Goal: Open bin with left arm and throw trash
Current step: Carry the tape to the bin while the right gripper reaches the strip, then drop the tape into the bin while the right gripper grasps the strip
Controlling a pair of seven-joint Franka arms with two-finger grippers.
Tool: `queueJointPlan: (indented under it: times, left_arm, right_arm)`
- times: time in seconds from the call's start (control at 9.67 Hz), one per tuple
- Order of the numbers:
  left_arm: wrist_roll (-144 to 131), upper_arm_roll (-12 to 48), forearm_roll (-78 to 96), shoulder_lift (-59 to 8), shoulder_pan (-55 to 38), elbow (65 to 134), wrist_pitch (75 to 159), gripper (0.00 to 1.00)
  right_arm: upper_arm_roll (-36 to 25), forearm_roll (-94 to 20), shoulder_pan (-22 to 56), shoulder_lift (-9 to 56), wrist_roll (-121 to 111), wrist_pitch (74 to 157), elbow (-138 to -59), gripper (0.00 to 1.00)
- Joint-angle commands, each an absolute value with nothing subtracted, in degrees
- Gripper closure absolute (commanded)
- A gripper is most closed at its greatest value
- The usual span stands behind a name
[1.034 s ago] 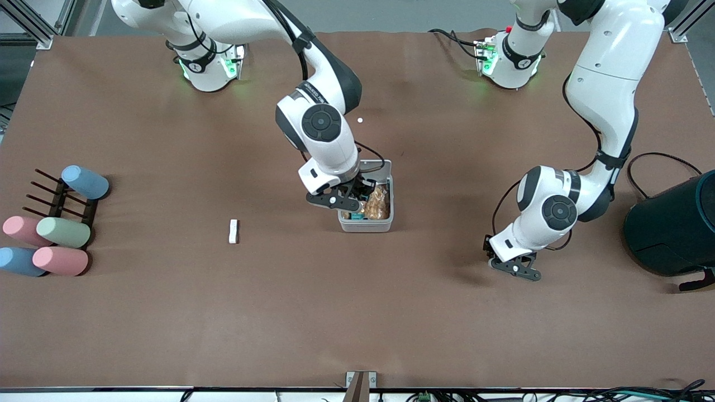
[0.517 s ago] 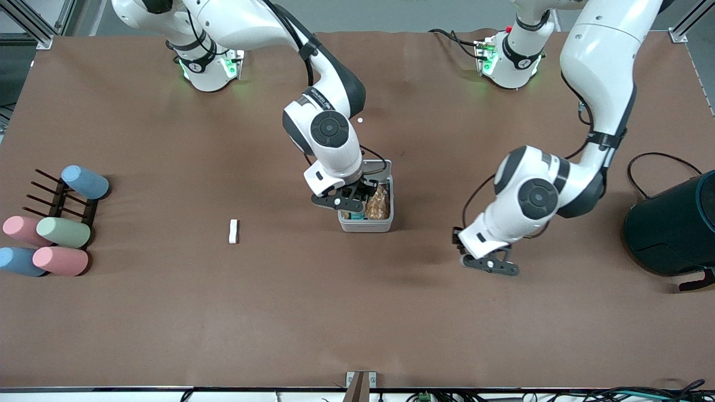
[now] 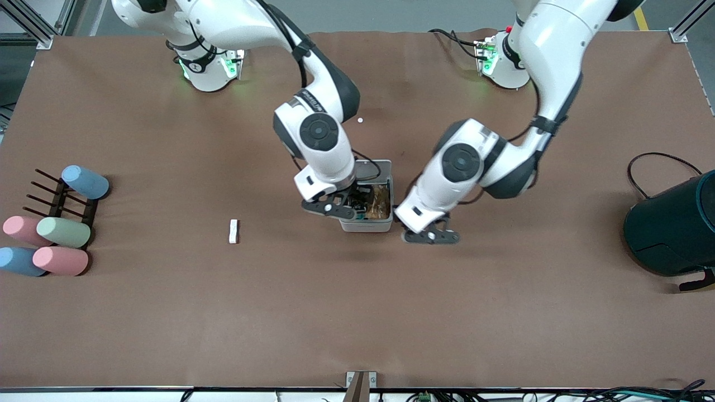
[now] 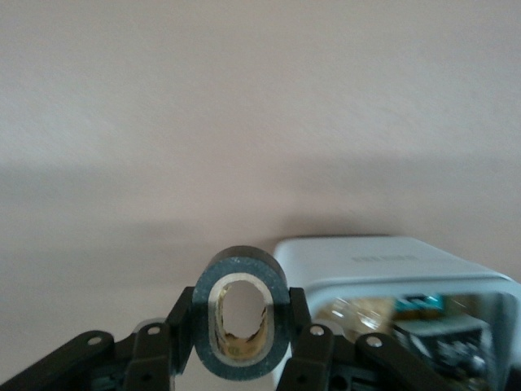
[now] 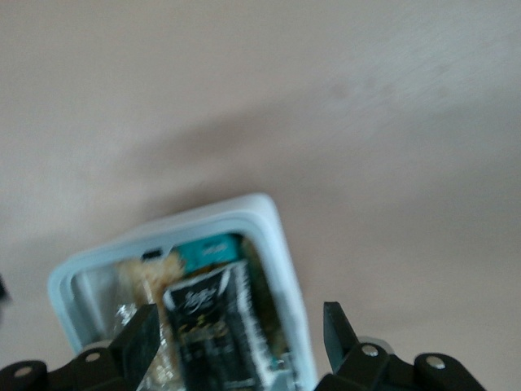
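My left pincer (image 3: 431, 234) hangs well above the table (image 3: 503, 312), just beside the bin (image 3: 366, 225) on the side toward my left arm's end. In the left wrist view the pincer (image 4: 240, 314) is clenched on the tape ring (image 4: 240, 262). The ring stands upright between the fingers (image 4: 183, 314), its hole facing the camera, and a corner of the bin (image 4: 391, 257) shows close by.

My right pincer (image 3: 346, 205) is over the bin, which is open. The right wrist view shows it (image 5: 240, 326) released, its fingers (image 5: 142, 334) spread wide above the bin (image 5: 277, 236). The black wrapper (image 5: 207, 318) lies inside, on top of other packets.

The bin sits near the middle of the table. The white bar (image 3: 233, 231) lies flat on the table, well apart from the bin, toward my right arm's end.
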State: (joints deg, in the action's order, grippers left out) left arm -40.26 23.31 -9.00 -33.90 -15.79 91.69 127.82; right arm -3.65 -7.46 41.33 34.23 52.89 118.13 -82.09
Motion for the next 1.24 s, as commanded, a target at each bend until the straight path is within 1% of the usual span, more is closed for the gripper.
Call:
queueJointPlan:
  times: [0.0, 0.21, 0.31, 0.41, 0.52, 0.62, 0.72, 0.83, 0.93, 1.14]
  left_arm:
    - [-44.6, 23.1, -10.1, -34.5, -17.6, 90.4, 126.7, 1.0]
    - [-47.3, 23.0, -10.5, -35.2, -19.7, 90.4, 126.7, 1.0]
    - [-47.9, 23.0, -11.2, -35.4, -20.0, 90.4, 126.7, 0.97]
    - [-48.9, 23.0, -11.8, -35.8, -20.5, 90.3, 126.7, 0.92]
    - [-49.7, 22.9, -11.8, -36.1, -21.3, 90.3, 126.7, 0.84]
    - [-49.7, 22.8, -11.8, -36.1, -21.4, 90.4, 126.7, 0.65]
    - [-49.7, 22.7, -11.9, -36.2, -21.4, 90.4, 126.8, 0.01]
    - [-49.8, 22.8, -12.8, -36.1, -21.3, 90.4, 126.7, 0.0]
    - [-49.7, 22.8, -13.3, -35.9, -20.7, 90.4, 126.7, 0.0]
    - [-49.7, 22.8, -13.4, -35.8, -20.6, 90.4, 126.7, 0.0]
  right_arm:
    - [-2.5, -7.0, 33.9, 28.7, 50.1, 111.0, -85.8, 0.11]
    - [-2.6, -6.9, 28.1, 23.8, 42.4, 111.4, -94.5, 0.12]
    - [-2.6, -6.9, 25.4, 22.4, 38.4, 111.6, -98.1, 0.12]
    - [-2.7, -6.6, 23.6, 22.3, 35.4, 111.8, -100.8, 0.11]
    - [-2.7, -6.5, 21.6, 21.9, 32.7, 116.0, -105.0, 0.11]
    - [-2.8, -6.4, 20.8, 20.1, 29.4, 121.6, -110.9, 0.1]
    - [-2.9, -5.6, 20.1, 19.4, 26.7, 130.0, -116.7, 0.08]
    - [-2.9, -3.4, 20.1, 19.9, 26.4, 137.1, -119.8, 0.06]
    - [-3.2, -1.4, 19.9, 21.2, 26.4, 141.5, -120.9, 0.04]
    - [-3.6, 1.7, 18.8, 24.9, 26.3, 146.0, -120.8, 0.02]
